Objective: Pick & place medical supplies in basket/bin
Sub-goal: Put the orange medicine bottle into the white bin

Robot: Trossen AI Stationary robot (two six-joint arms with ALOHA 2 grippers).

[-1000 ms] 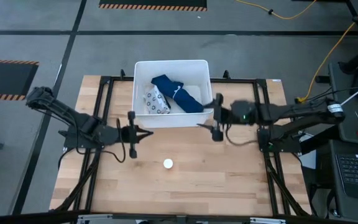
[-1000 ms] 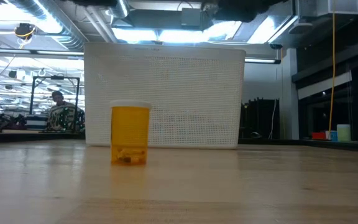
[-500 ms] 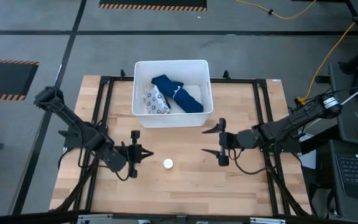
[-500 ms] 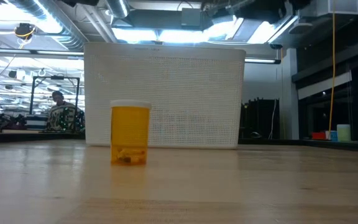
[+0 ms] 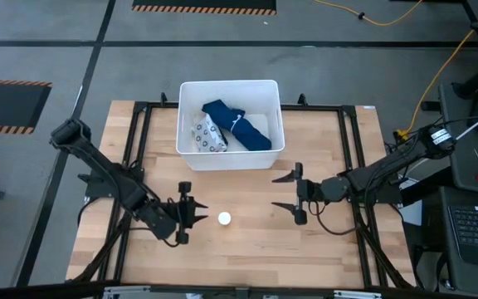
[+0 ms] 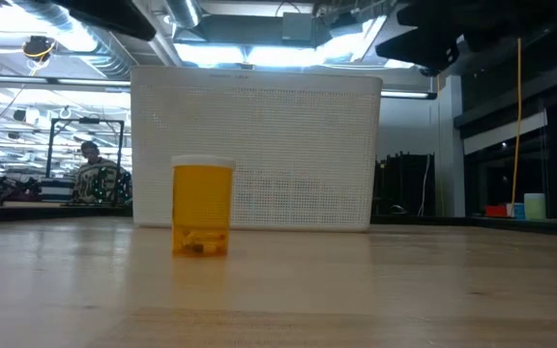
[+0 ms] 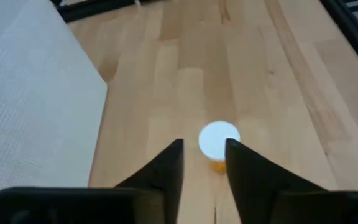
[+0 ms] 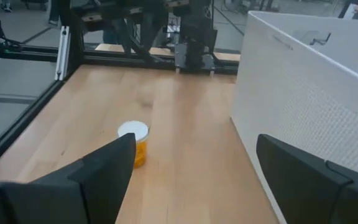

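The white tub [image 5: 187, 155] stands at the table's far middle. In it lie the dark-blue bundle [image 5: 237, 124] and the grey-white packet [image 5: 208, 135], both resting on its floor. The tiny white round object [image 5: 224, 218] is the white cap of a small yellow vial [image 6: 202, 209] standing upright on the table nearer than the tub. My left gripper [image 5: 197, 214] is open just left of the vial, pointing at it; in its wrist view the vial [image 7: 219, 140] shows just beyond the fingertips [image 7: 204, 155]. My right gripper [image 5: 286, 192] is wide open to the vial's right, well apart from it [image 8: 133, 140].
Black frame rails [image 5: 143, 149] run along the table's left, right and far sides. The tub's wall [image 8: 303, 93] stands close beside my right gripper. Bare wood [image 5: 247, 249] lies between the vial and the near edge.
My left gripper has moved toward the near edge, closing in on the vial. My right gripper has drawn away from the tub's near right corner toward the near edge and now hovers over open table. The vial and the tub's contents have kept still.
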